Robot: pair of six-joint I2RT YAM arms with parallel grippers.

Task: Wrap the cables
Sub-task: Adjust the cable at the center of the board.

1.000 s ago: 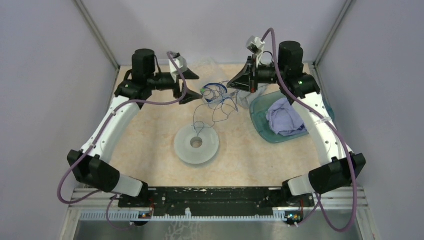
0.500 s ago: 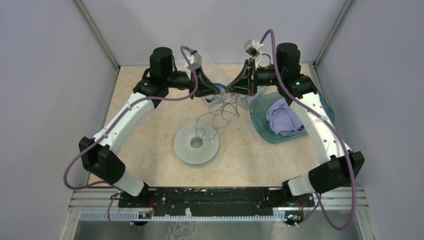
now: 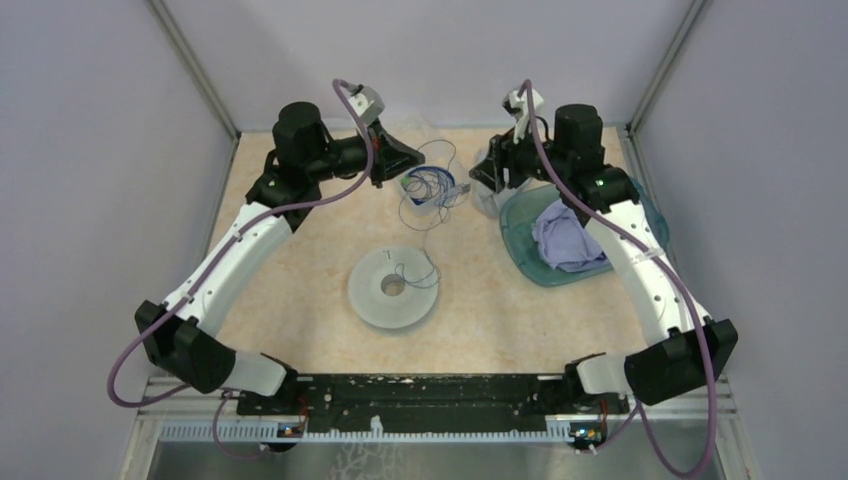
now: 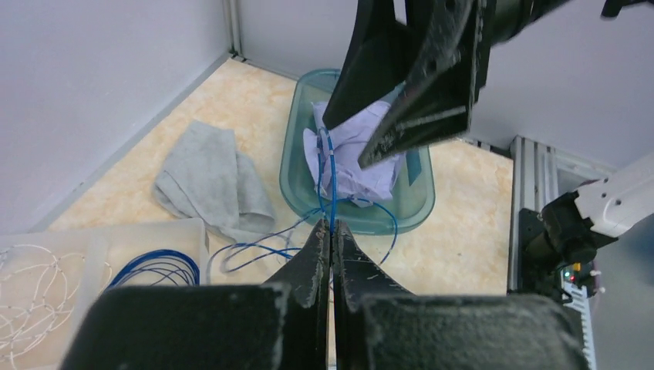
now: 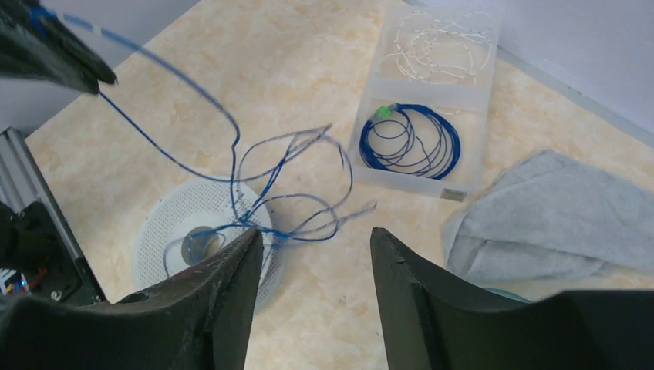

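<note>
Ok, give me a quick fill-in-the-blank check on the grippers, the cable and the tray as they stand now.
1. The left gripper is ___ on the cable.
2. The right gripper has its jaws ___, with nothing between them.
3. From the left gripper the cable trails down to the pale grey ___ lying flat on the table.
4. The lavender cloth sits inside the teal ___.
Missing words: shut; open; spool; tray.

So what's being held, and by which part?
The left gripper pinches the thin cable along a loose stretch, away from the spool; the right gripper is open, holding nothing.
</note>
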